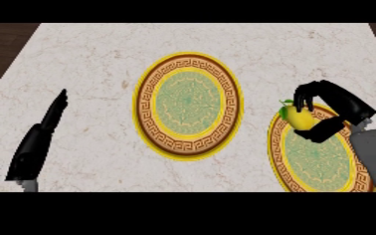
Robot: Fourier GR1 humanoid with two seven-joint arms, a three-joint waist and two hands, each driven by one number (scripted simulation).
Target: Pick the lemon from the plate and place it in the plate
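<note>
gripping lemon (296,117), right hand (328,110)

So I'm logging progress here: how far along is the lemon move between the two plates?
Done: the right robot hand has curled round the lemon at the upper left rim of the right plate. In hand: the lemon is in its fingers, though I can't tell whether it has left the plate. Left: carrying it across to the centre plate, which holds nothing, and letting go. The left robot hand rests open at the left.
</note>
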